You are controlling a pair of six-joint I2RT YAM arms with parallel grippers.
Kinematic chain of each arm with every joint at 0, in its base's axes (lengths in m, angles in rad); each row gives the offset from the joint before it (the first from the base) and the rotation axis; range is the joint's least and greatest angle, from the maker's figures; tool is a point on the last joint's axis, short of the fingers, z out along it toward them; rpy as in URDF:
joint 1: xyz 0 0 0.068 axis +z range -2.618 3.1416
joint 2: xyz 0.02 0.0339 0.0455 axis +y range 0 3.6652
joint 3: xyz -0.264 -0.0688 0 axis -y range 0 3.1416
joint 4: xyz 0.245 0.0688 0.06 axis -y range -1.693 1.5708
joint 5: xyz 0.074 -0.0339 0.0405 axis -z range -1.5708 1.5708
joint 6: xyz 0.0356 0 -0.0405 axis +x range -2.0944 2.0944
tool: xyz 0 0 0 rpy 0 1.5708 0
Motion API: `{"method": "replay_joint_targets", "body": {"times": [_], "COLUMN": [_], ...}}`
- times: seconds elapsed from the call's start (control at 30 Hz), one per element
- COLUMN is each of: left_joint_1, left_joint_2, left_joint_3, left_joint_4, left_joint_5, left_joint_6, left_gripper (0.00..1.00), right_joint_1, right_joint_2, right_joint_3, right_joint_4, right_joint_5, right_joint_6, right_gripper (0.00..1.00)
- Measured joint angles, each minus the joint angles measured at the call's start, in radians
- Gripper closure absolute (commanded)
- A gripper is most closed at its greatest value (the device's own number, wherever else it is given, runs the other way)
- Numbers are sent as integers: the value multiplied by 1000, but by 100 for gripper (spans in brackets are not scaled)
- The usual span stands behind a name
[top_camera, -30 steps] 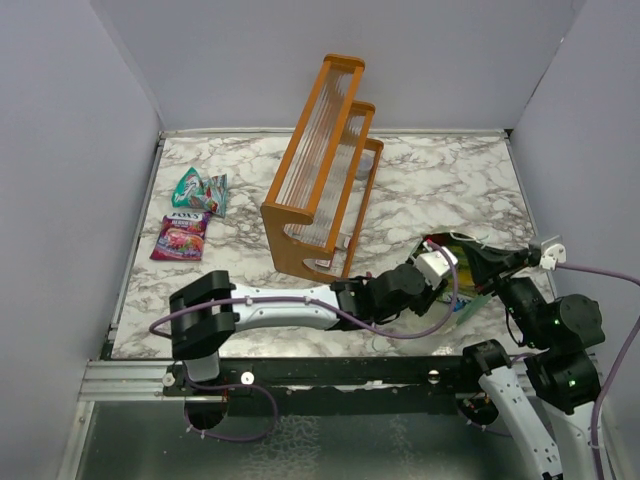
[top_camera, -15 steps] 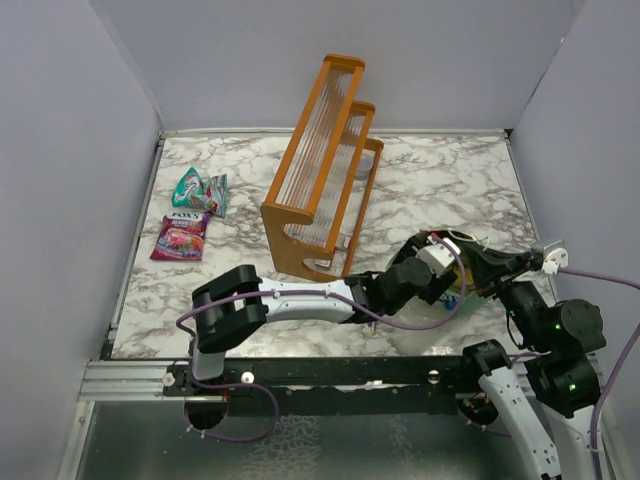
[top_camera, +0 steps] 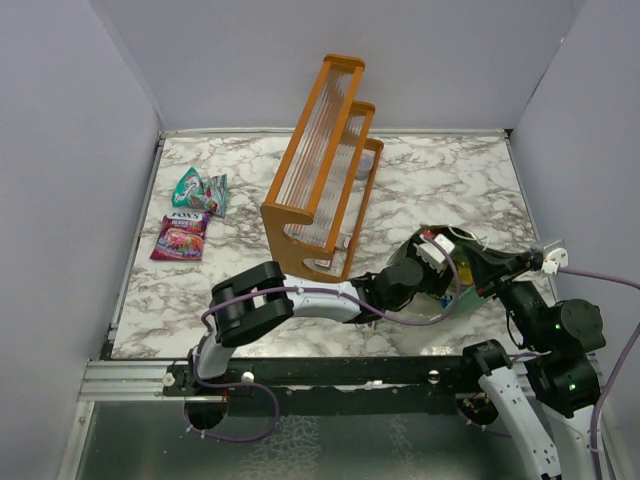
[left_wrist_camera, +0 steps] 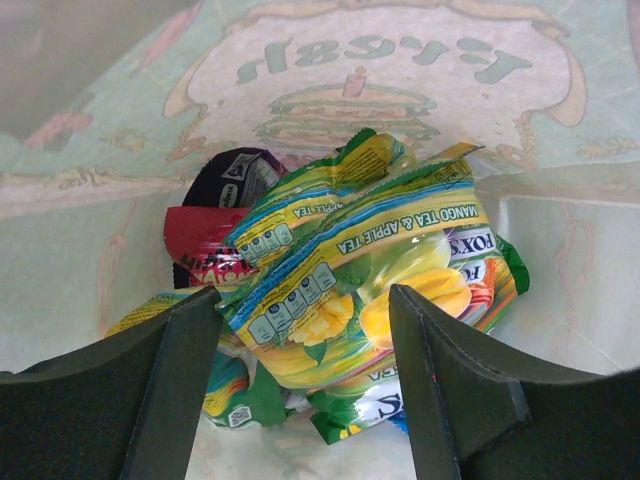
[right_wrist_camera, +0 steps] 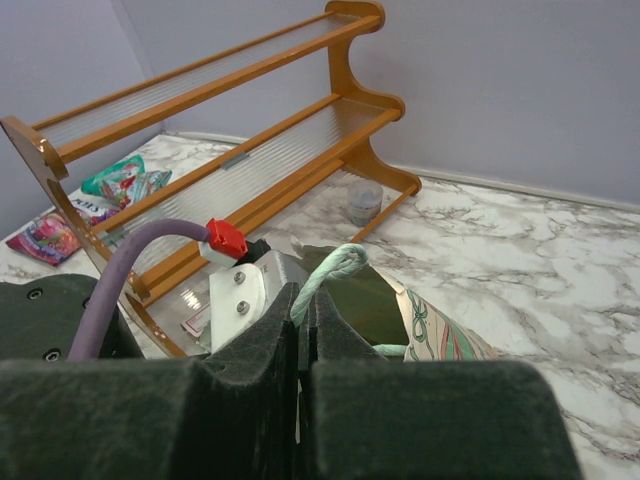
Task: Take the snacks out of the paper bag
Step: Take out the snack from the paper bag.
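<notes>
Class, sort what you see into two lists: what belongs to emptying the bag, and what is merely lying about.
Belongs to the job: paper bag; snacks inside it; snacks already taken out; left gripper, open inside the bag; right gripper, shut on the bag's cord handle.

Merely lying about: orange wooden rack; small grey cup beside it.
</notes>
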Motion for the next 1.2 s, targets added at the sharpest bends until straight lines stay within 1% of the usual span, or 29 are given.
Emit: {"method": "replay_joint_targets", "body": {"times": [0.03,0.1,0.2,0.27,0.33,0.43,0.47,0.67,0.87,1.0,1.2], "left_joint_1": [0,5,11,13,14,14,13,12,12,12,12], "left_joint_2": [3,5,4,-1,-12,-41,-53,-93,-172,-277,-487], "left_joint_3": [-14,-41,-76,-88,-95,-109,-114,-124,-162,-177,-193], "left_joint_4": [31,77,142,156,161,165,166,140,64,-24,-140], "left_joint_5": [10,26,50,65,82,117,131,191,216,217,200], "left_joint_6": [-5,-13,-19,-20,-23,-34,-39,-56,-70,-82,-105], "left_gripper": [43,57,69,81,89,98,100,100,100,100,100], "right_joint_1": [0,0,0,0,0,0,0,0,0,0,0], "right_joint_2": [0,0,0,0,0,0,0,0,0,-2,-2], "right_joint_3": [0,0,0,0,0,0,0,0,0,0,-2], "right_joint_4": [0,0,0,0,0,0,-1,-1,0,-1,-1], "right_joint_5": [0,0,0,0,0,4,5,10,18,27,43], "right_joint_6": [0,0,0,0,0,0,0,0,0,0,0], "right_gripper": [98,98,98,98,98,98,98,98,98,98,98]}}
